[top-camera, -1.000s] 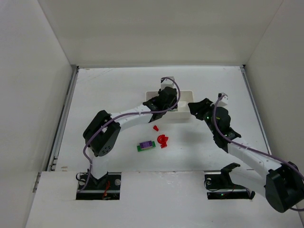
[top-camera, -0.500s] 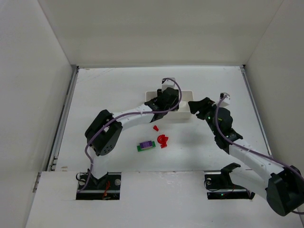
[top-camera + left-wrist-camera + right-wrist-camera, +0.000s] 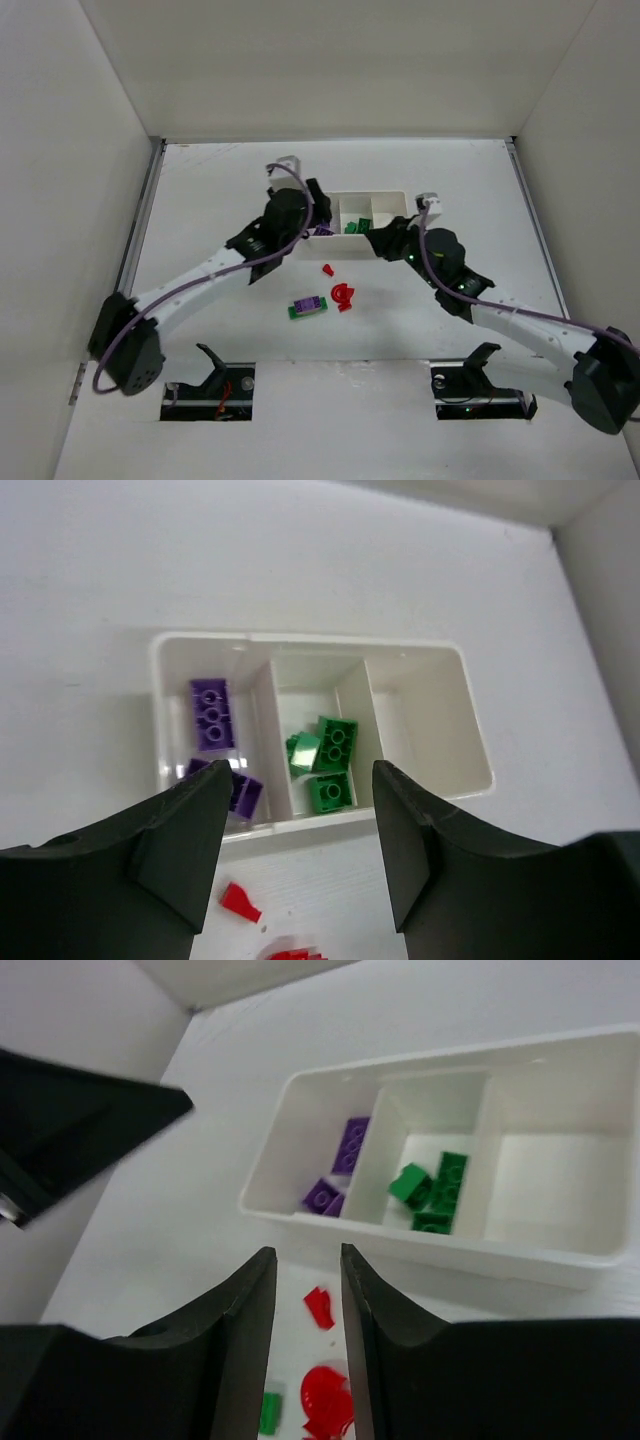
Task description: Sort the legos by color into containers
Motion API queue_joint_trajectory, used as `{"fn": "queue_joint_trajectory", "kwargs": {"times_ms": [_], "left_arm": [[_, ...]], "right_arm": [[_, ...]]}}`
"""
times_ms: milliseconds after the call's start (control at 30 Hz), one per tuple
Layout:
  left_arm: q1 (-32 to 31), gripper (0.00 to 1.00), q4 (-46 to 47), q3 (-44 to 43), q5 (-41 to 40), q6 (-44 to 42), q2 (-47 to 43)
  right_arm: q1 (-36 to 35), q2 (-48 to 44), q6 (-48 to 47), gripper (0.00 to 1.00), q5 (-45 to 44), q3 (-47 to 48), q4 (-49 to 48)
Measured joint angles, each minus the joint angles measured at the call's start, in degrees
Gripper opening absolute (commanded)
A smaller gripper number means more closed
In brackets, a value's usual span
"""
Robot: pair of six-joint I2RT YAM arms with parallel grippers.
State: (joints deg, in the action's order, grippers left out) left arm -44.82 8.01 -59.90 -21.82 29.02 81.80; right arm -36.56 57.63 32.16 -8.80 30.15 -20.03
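Observation:
The white tray (image 3: 386,195) holds purple legos (image 3: 211,713) in its left container and green legos (image 3: 336,745) in the middle one; the right container (image 3: 550,1190) is bare. On the table in front lie a small red lego (image 3: 327,269), a bigger red piece (image 3: 342,296) and a purple-on-green stack (image 3: 308,306). My left gripper (image 3: 300,780) hangs open and empty above the tray's near-left rim. My right gripper (image 3: 305,1253) hovers over the tray's near rim, jaws narrowly apart, nothing between them.
White walls close in the table on the left, back and right. A metal rail (image 3: 135,250) runs along the left edge. The left arm's wrist and purple cable (image 3: 285,190) sit just left of the tray.
The left arm pulled back left off the tray with wider jaws, uncovering the green legos. The right gripper moved left to the tray's near side and its jaws narrowed.

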Motion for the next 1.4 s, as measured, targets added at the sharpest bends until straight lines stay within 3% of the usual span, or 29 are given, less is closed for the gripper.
{"fn": "queue_joint_trajectory", "kwargs": {"times_ms": [67,233,367,600,900,1100,1400], "left_arm": [[3.04,0.55,0.24,5.77,-0.46,2.34,-8.72],[11.06,0.55,-2.38,17.81,-1.29,8.52,-23.63],[16.04,0.56,-7.17,25.83,-0.33,12.81,-28.46],[22.95,0.56,-11.32,34.71,3.5,18.21,-32.57],[26.6,0.56,-8.39,37.97,9.07,19.8,-34.16],[27.34,0.56,-5.75,38.32,11.63,19.96,-33.27],[28.85,0.56,-4.39,38.66,13.68,19.96,-33.0]], "right_arm": [[-3.89,3.58,-2.71,0.46,1.97,3.02,0.94],[-16.11,12.26,-11.34,0.74,7.21,9.11,5.09],[-26.38,18.47,-18.53,0.83,8.55,13.81,11.15],[-27.58,30.36,-26.08,0.97,4.61,23.5,21.88],[-27.61,37.05,-31.45,0.97,3.39,30.32,32.17],[-28.39,40.79,-34.82,0.82,4.98,34.99,35.58],[-28.76,43.67,-37.38,0.75,8.76,38.05,39.41]]}}
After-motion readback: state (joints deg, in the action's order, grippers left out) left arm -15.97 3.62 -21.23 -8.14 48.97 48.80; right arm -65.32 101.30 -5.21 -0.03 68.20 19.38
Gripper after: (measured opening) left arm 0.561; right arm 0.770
